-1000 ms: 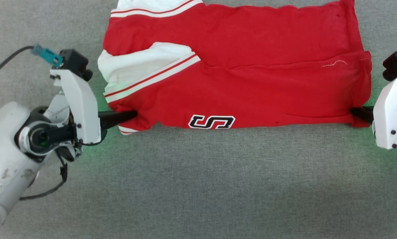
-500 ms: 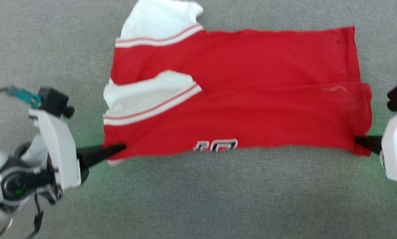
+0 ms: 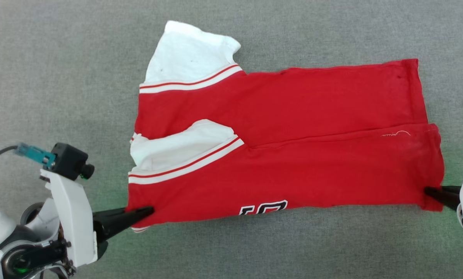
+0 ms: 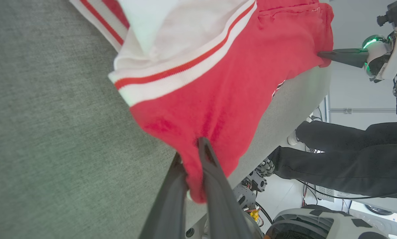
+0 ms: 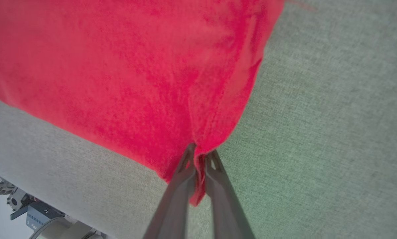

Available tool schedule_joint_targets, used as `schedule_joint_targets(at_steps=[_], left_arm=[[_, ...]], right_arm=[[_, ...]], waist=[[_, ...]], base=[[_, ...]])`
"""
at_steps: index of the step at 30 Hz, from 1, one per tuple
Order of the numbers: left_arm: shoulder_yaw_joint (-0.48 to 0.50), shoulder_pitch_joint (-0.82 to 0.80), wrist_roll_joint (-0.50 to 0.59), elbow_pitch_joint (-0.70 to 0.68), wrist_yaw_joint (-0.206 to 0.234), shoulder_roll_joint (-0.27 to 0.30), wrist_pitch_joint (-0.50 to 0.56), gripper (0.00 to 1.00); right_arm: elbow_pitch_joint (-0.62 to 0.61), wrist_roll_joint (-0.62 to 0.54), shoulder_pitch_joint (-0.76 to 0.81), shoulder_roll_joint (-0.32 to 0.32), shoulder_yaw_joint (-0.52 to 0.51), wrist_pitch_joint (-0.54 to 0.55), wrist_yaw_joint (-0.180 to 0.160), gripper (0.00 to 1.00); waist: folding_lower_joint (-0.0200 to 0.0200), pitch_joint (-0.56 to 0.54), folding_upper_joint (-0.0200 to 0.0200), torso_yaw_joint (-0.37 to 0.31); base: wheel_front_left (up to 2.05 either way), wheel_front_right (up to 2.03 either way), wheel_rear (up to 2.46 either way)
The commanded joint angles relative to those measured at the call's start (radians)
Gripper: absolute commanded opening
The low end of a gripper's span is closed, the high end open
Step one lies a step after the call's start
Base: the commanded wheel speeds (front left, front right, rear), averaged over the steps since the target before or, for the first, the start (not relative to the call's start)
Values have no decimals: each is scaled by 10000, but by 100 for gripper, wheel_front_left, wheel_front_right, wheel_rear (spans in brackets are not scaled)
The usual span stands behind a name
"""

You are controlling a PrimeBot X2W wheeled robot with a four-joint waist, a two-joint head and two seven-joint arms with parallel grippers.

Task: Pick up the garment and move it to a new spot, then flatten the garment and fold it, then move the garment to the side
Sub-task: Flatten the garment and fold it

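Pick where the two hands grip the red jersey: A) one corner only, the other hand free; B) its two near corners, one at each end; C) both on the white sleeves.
B: the left hand and the right hand each pinch a near corner of the jersey, at opposite ends.

1. The left gripper (image 3: 149, 211) slanted down at the near left corner of the garment (image 3: 312, 162), its fingers (image 4: 215, 187) pointing inward and pinched together on the cloth.
2. The right gripper (image 3: 428, 190) pointed inward at the garment's near right corner, likewise clamped on fabric.
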Motion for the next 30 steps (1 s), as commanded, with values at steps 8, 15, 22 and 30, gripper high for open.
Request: schedule_joint_targets(at_steps=[8, 15, 22, 30], left_arm=[[394, 589, -74, -227, -118, 359, -1021, 100], [1225, 941, 661, 467, 398, 434, -3532, 100], [1433, 197, 1757, 2051, 449, -678, -4999, 100], [1257, -2972, 3754, 4982, 745, -2415, -5385, 100]], right_arm=[[-662, -31, 594, 179, -1189, -728, -17, 100], [-1361, -1239, 434, 874, -2136, -3721, -17, 100], [-471, -2731, -190, 2152, -1837, -7351, -17, 100], [799, -3908, -916, 3929, -2039, -10100, -17, 100]], waist=[[0, -330, 0, 162], [0, -386, 0, 272], [0, -340, 0, 54], [0, 136, 0, -881]], base=[[0, 0, 0], [0, 0, 0], [0, 0, 0], [0, 0, 0]])
